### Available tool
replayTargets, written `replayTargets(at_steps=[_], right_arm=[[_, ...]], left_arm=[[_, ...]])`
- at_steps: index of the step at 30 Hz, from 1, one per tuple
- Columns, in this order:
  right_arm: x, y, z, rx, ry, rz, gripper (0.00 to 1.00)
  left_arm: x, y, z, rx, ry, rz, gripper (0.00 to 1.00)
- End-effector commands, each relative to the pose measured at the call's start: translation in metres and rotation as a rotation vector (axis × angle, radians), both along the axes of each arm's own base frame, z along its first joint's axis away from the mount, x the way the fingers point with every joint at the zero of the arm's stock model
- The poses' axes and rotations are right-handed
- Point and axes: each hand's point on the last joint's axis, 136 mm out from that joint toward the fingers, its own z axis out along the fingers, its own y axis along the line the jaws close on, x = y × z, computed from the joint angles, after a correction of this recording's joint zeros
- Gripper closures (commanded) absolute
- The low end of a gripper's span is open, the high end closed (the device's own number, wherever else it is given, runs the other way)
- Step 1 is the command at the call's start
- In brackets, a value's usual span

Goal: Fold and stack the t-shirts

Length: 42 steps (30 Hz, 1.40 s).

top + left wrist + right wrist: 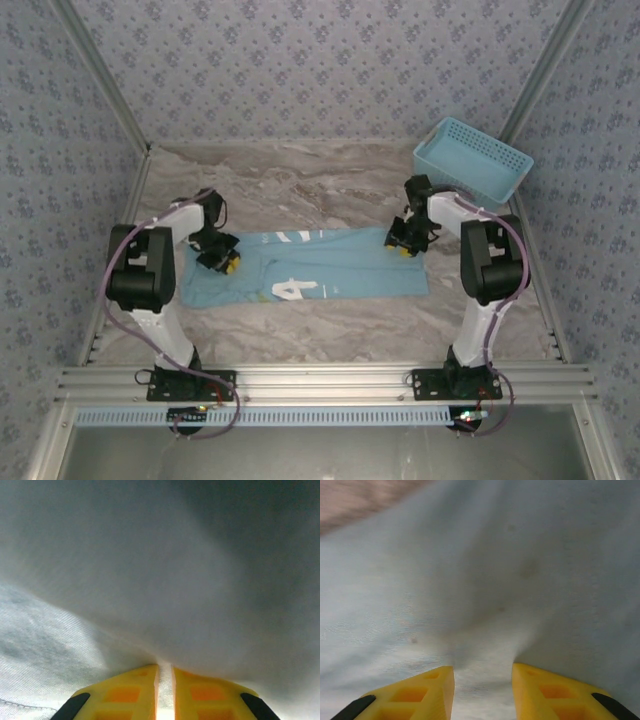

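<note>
We found the t-shirt (340,268) lying flat near the middle of the table (300,180), stretched as a long band from left to right between the two arms; its cloth was light sky-blue and soft, with white lettering (295,289) near the front edge and a smaller white mark near the back edge; the left end spread a little wider than the rest.

The left gripper (226,262) sat on that left end; in the left wrist view its yellow fingers (125,692) stood almost together, pinching a thin ridge of the pale cloth (150,580). The right gripper (402,246) rested on the upper right corner; in the right wrist view its jaws stood partly apart, their tips pressed onto the fabric (495,580), which puckered up into the gap; we could not tell whether it had a hold.

The table was a grey-and-beige marbled surface, a strip of it blurred beyond the shirt in the right wrist view; a light-blue lattice basket (472,158) stood tilted in the far right corner, just behind the right arm and apart from the shirt; walls (320,60) of patterned blue-grey paper closed the space on three sides; an aluminium rail (320,380) carried both arm bases at the near edge.
</note>
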Motion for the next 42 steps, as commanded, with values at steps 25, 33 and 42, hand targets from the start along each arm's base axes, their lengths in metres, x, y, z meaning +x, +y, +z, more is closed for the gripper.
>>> replayTargets(at_steps=[25,33,42], right_arm=[[-0.170,0.112,-0.023,0.048,0.290,-0.042,0.61],[-0.158,0.137,0.004,0.065,0.216,0.085,0.59],[-0.113,0.081,0.059,0.122,-0.034,0.087,0.53]], left_arm=[[0.305,-0.179,-0.004,-0.352,-0.566,-0.150,0.77],[0.319,-0.180,0.117,-0.341,-0.805,-0.239,0.52],[0.181,-0.197,0.115,-0.300,-0.473,-0.260,0.61]])
